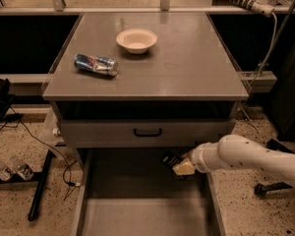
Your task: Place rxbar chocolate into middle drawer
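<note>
Writing on the wrappers, can you read any?

No. The rxbar chocolate (169, 159) shows as a dark wrapper with lettering too small to read. The print on the blue crushed can (95, 64) is only a blur of colour.

What holds what?

The white bowl (136, 40) sits at twelve o'clock on the counter (187, 68) and looks bare inside. The can lies on its side at the bowl's eight o'clock, apart from it. Below the drawer front (108, 133) with its black handle (147, 132), the middle drawer (137, 195) stands pulled out, its floor bare.

And the bar against the gripper?

The gripper (181, 167) is clamped on it, at the drawer's two o'clock, near the right wall. The bar juts from the fingertips toward ten o'clock, over the drawer floor and just under the drawer front.
</note>
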